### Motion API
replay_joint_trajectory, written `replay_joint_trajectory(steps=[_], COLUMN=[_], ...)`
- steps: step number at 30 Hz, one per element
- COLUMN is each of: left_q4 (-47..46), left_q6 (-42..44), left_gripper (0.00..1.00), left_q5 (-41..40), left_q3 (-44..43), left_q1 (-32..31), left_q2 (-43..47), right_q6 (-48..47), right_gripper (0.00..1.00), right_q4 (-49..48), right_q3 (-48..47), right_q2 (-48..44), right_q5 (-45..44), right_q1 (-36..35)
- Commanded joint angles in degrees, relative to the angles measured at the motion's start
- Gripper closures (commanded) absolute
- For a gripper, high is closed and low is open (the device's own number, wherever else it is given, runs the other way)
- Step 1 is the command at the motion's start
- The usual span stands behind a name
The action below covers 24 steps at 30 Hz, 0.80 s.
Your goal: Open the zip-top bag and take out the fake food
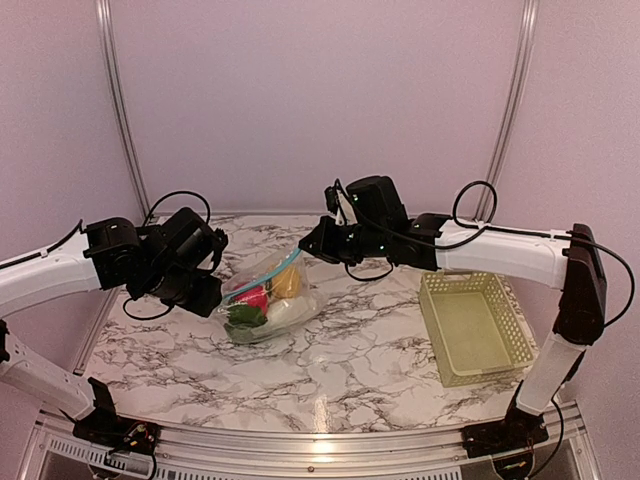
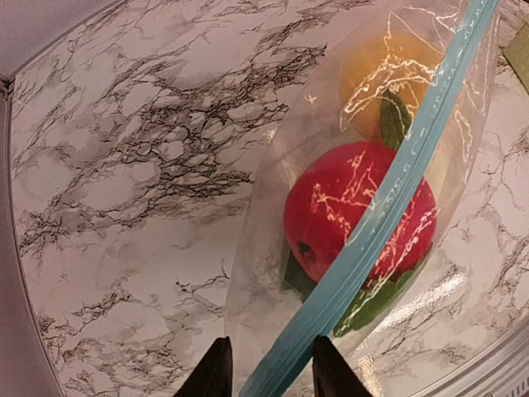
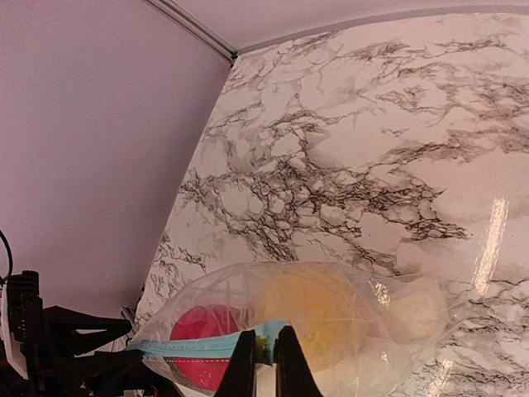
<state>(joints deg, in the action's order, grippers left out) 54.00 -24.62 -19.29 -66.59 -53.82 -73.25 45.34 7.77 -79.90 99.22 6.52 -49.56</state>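
Now the clear, crinkly plastic zip-top bag (image 1: pixel 268 298) hangs from the right claw over the white marble-look surface (image 1: pixel 350 380), between the two arms. The right claw (image 3: pixel 264 368) is squeezed tight on the light blue zipper strip (image 2: pixel 397 182) at the far end of the bag. I think it holds that end up and stops the bag from falling. The left claw (image 2: pixel 269 376) is at the other end. Its two black fingers (image 2: pixel 213 380) stand apart with the blue strip running between them, and they do not pinch it yet. I think it is there to grab the top too, so both arms can pull the bag open. The bag is thin, shiny and full of wrinkles, and you can see right through it. Inside sit a smooth red ball-like toy fruit (image 2: pixel 331 215), a round yellow-orange toy fruit (image 3: pixel 310 310), a white oblong toy piece (image 1: pixel 290 313) and a green leafy toy vegetable (image 1: pixel 243 316). None of the food is out yet. A pale yellow-green lattice basket (image 1: pixel 433 325) sits off to the right, well apart from the bag.
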Motion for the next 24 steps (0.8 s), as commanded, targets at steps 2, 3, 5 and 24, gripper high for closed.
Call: replay_joint_trajectory(steps=[2,3,5,24], left_q4=[-1.0,-1.0,-1.0,-2.8], left_q6=[0.1,0.2,0.3,2.0], left_gripper=[0.67,0.68,0.69,0.67], left_q5=[-1.1,-1.0,-1.3,-0.5], left_q3=[-2.1,-2.2,-2.7,-4.1], left_q1=[0.6,0.7,0.9,1.2], left_q2=[-0.6,-0.6,-0.9,-4.8], right_q6=[-0.3,-0.3,-0.3,-0.2], right_gripper=[0.98,0.98,0.98,0.98], right_q4=[0.2,0.2,0.1,0.0], right_q3=[-0.6,-0.5,-0.4,-1.4], right_q2=[0.6,0.6,0.5,1.8], right_q5=[0.1,0.1,0.1,0.7], right_q1=[0.3,0.3,0.2,-0.8])
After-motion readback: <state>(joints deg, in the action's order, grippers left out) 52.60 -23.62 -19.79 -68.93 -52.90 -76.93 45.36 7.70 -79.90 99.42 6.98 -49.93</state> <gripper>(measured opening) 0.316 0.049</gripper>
